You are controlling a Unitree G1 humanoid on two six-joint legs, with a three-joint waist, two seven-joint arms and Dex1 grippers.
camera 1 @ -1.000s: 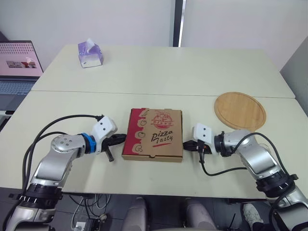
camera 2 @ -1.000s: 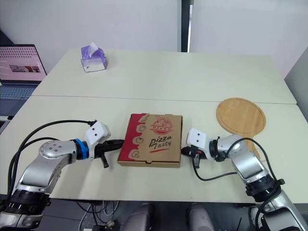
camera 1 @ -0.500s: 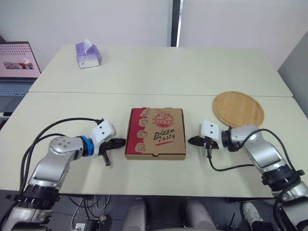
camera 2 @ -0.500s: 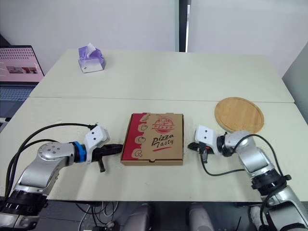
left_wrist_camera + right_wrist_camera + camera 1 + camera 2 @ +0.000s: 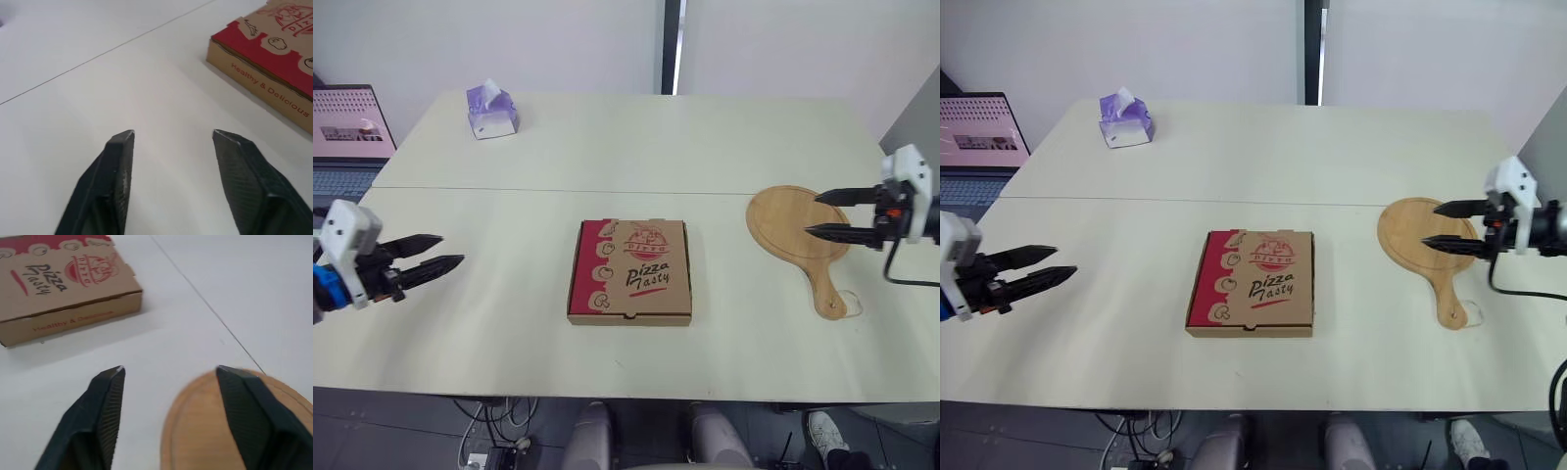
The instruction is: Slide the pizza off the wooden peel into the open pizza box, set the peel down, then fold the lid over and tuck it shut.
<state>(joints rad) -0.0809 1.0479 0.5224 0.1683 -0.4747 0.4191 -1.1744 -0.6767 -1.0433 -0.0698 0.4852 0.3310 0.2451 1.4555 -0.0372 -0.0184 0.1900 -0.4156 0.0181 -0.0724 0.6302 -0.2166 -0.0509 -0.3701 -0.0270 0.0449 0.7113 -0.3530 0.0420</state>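
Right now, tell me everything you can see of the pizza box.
The pizza box is a flat, square carton of brown cardboard, lid down and shut. Its top bears a red band with small drawings along the robot's left edge, a round red logo and the words Pizza Tasty; a side wall reads Healthy & Delicious. It lies flat near the middle of the table, touching nothing else. The left tool and the right tool are both open and well clear of it.

The table (image 5: 489, 304) is free around the pizza box (image 5: 630, 272), save the peel (image 5: 785, 220) rightward.
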